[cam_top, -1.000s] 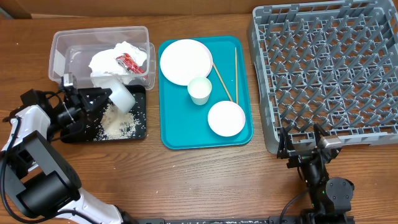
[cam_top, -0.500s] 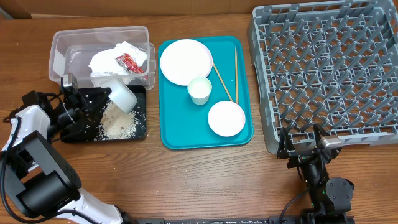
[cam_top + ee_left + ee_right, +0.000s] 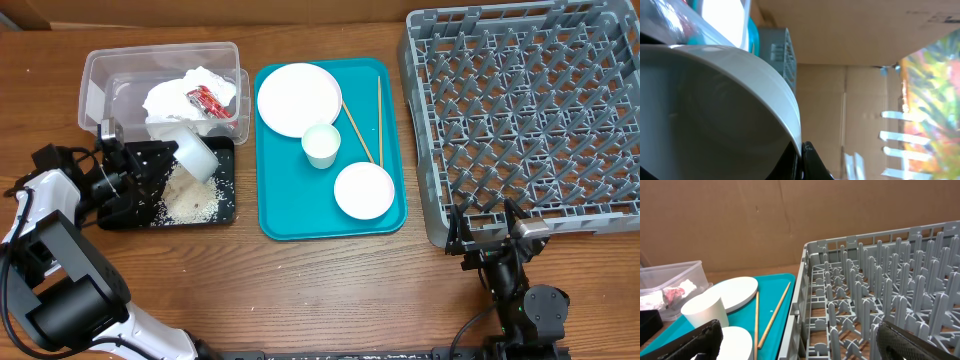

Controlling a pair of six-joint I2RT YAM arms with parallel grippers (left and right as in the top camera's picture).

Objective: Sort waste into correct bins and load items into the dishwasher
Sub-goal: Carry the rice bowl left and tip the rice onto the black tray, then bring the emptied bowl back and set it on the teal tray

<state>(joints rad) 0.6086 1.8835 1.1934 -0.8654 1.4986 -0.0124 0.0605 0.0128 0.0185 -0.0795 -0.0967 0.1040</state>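
Left pincer (image 3: 160, 163) clamped on small white bowl (image 3: 196, 155), tipped over shallow black tray (image 3: 228, 172), desk's left edge, to shed loose white rice (image 3: 190, 203). Right pincer (image 3: 488, 238) gaping, empty.

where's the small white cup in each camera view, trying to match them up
Overhead: cup in the middle of the teal tray, just below the plate.
Left wrist: not in it; a close-up bowl fills the lower left of the frame.
Right wrist: cup at lower left, in front of the plate.
Shared landmark: the grey rack, seen in all three views.
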